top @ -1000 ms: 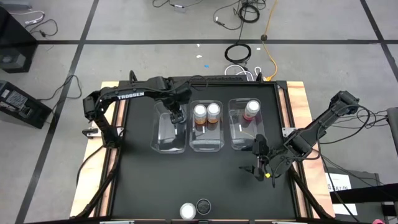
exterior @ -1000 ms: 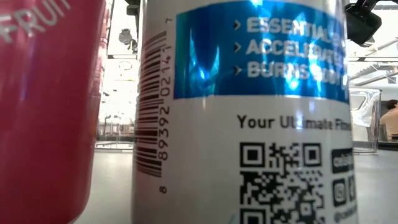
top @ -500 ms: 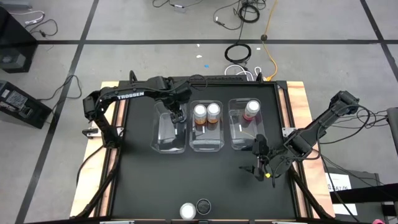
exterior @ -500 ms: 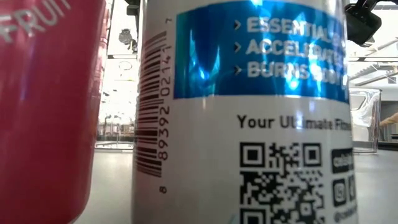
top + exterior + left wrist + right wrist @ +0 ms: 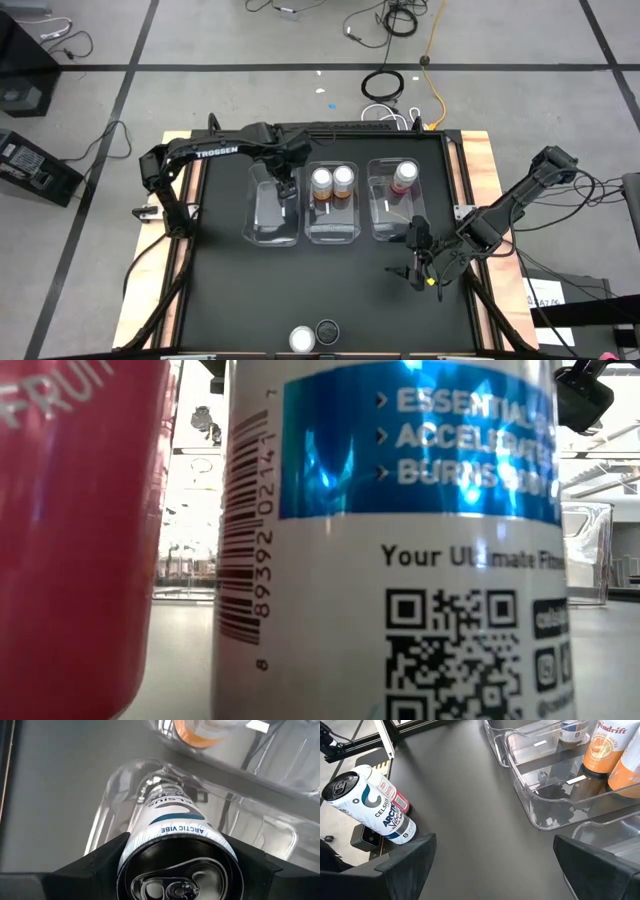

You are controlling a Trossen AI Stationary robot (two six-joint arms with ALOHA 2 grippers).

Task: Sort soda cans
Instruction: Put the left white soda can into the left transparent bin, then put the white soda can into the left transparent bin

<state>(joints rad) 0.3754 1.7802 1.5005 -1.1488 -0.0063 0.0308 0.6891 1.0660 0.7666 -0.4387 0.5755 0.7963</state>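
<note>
Barely shifted, left arm only | left gripper (image 5: 177, 865) clamps a white Celsius can (image 5: 172, 827) over the left bin (image 5: 273, 225) | right gripper (image 5: 492, 865) gapes idle | next: lower, release (two cans (image 5: 314, 336) wait)

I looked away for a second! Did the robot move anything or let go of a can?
Almost nothing changed. The left arm shifted only slightly; the left gripper stays closed on the white can over the left bin, jaws pressed to its sides. The right gripper waits open beside the right bin. The two orange cans, the pink can and the two front cans stayed put.
</note>
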